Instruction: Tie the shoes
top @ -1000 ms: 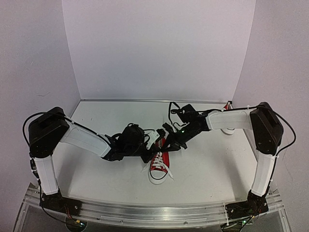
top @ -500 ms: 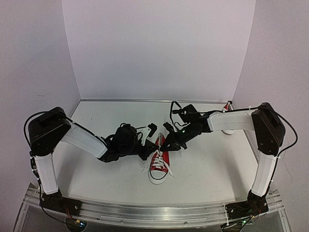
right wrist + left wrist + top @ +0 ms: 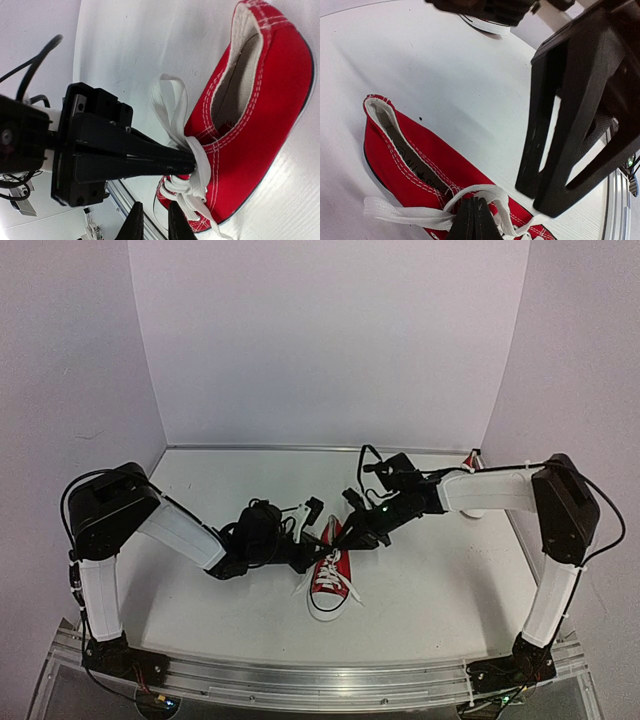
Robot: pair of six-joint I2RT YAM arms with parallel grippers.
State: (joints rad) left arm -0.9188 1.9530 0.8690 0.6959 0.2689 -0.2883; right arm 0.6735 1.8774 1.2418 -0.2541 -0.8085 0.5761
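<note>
The red shoe (image 3: 328, 575) lies mid-table between the arms — light, soft canvas, apt to slide if tugged. Left gripper (image 3: 474, 220) is clamped shut, seemingly on the white lace (image 3: 405, 215); right gripper (image 3: 152, 225) stands slightly parted, empty. Take the limp lace — not the canvas

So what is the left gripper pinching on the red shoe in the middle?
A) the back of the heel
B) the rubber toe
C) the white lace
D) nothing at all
C: in the left wrist view, the left gripper has its tips closed together on a loop of the white lace, just above the red shoe.
</note>
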